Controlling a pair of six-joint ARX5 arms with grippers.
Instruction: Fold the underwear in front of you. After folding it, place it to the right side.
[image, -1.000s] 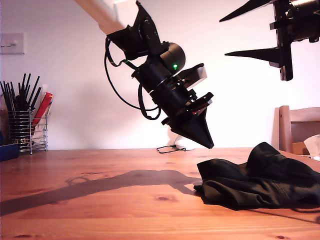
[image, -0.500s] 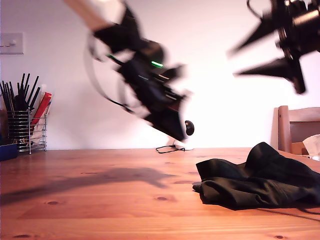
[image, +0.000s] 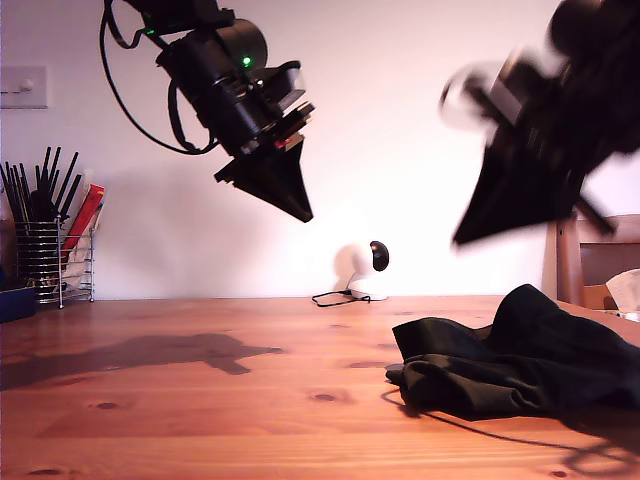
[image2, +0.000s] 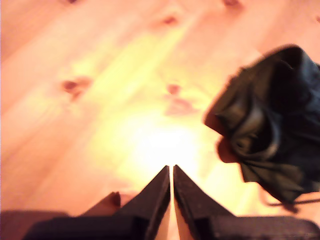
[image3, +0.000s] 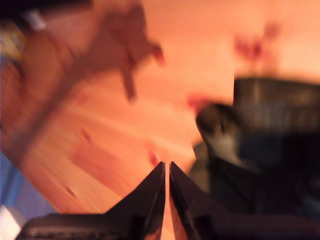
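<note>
The underwear (image: 520, 360) lies in a crumpled dark heap on the wooden table (image: 200, 400), toward the exterior view's right. It also shows in the first wrist view as the underwear (image2: 270, 135) and, blurred, in the second wrist view as the underwear (image3: 265, 150). My first gripper (image: 303, 215) hangs high over the table, left of the heap in the exterior view, shut and holding nothing (image2: 171, 167). My second gripper (image: 460, 240), motion-blurred, is above the heap at the exterior view's right, jaws together and holding nothing (image3: 166, 164).
A small white round camera (image: 372, 262) with its cable sits at the table's far edge. A wire holder of utensils (image: 50, 240) and a blue container (image: 15, 300) stand at the exterior view's left. A wooden chair back (image: 595, 255) rises behind the heap.
My first gripper has risen and swung toward the exterior view's left. My second gripper, open before, has shut and dropped toward the underwear. The underwear has not moved.
</note>
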